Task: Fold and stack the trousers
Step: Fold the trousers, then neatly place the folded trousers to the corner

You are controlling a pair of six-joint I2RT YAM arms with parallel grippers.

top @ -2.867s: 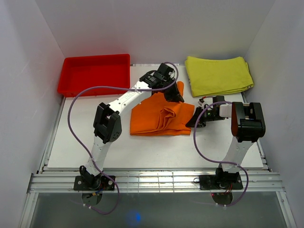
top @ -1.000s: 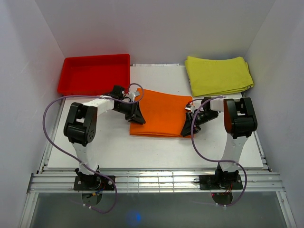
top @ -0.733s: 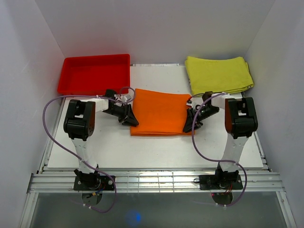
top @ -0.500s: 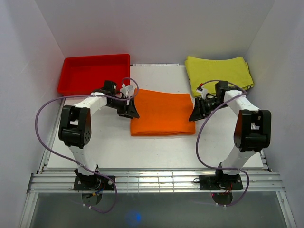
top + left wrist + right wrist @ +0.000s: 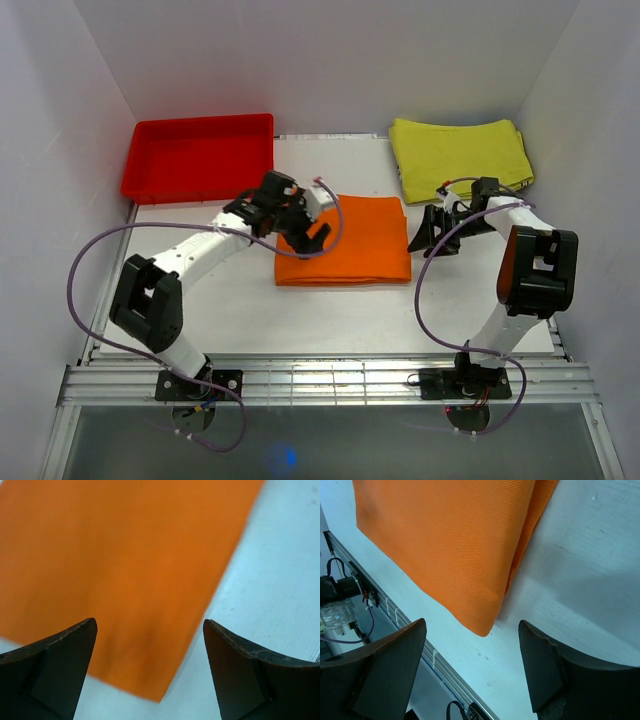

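Left hand (image 5: pixel 306 228) is spread wide with nothing in it, sitting over the left edge of the trousers (image 5: pixel 355 245). It's not touching the cloth. Right hand (image 5: pixel 428 230) is also wide open and empty, over bare bench (image 5: pixel 300 320) just off the trousers' right edge.

The trousers are folded into a flat orange rectangle mid-bench, a bit toward the back. The bench is plain white and boxed in by white walls (image 5: pixel 320 60) on three sides.

The top view is the only one showing the red tray (image 5: pixel 200 122) in the back left corner and the yellow-green cloth (image 5: pixel 460 158) folded in the back right, both close to the trousers. The right wrist cam shows stacked layers along the trousers' side edge, plus a metal rail (image 5: pixel 395 617) at the bench's edge. The left wrist cam just shows smooth orange and one corner.
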